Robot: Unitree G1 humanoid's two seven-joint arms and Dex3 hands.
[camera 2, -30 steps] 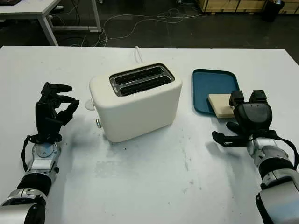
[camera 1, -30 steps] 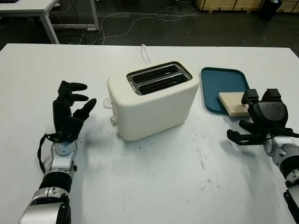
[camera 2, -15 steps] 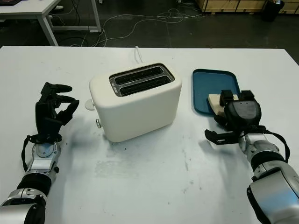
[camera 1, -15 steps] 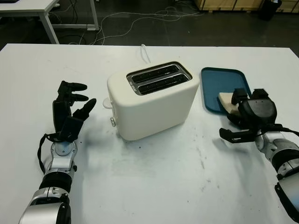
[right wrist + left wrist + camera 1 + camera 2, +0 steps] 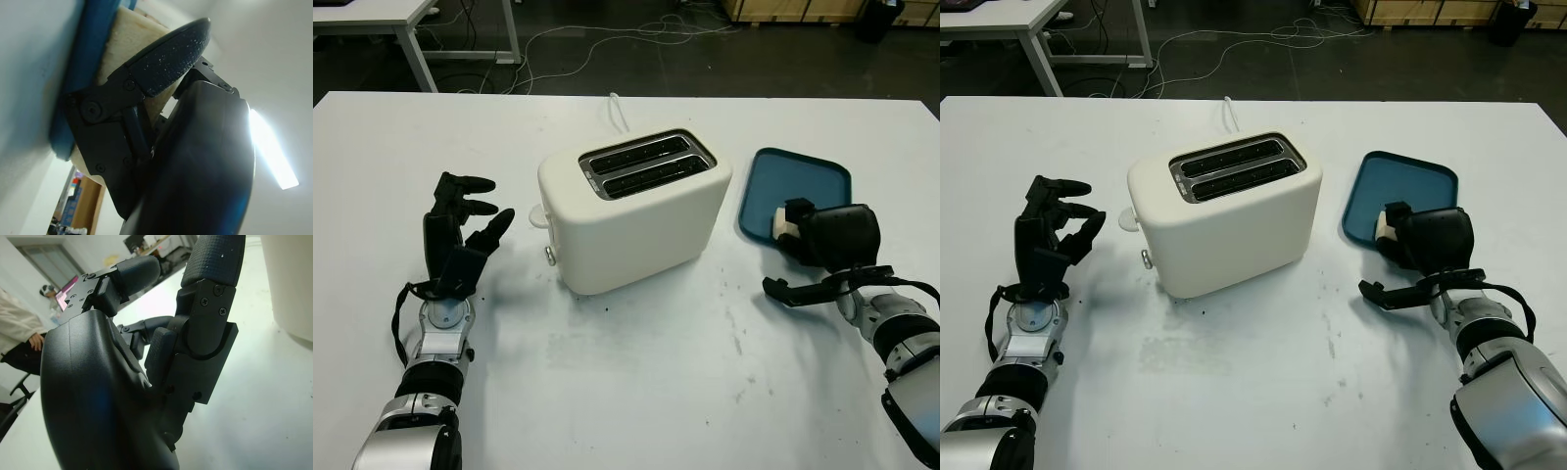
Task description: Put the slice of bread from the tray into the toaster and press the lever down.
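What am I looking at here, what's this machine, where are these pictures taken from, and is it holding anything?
This is a humanoid robot at a white table. Two pictures come from cameras in its head, looking down; two come from cameras at its wrists. On the table stand a cream toaster with two empty slots and a blue tray. The right robot hand is at the tray's near edge, fingers closed around the slice of bread, which still touches the tray. The left robot hand waits, holding nothing, left of the toaster.

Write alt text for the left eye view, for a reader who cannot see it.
The robot's right hand closes on the slice of bread at the near edge of a blue tray. A cream toaster stands mid-table, both slots empty. The left hand is open, raised to the toaster's left.
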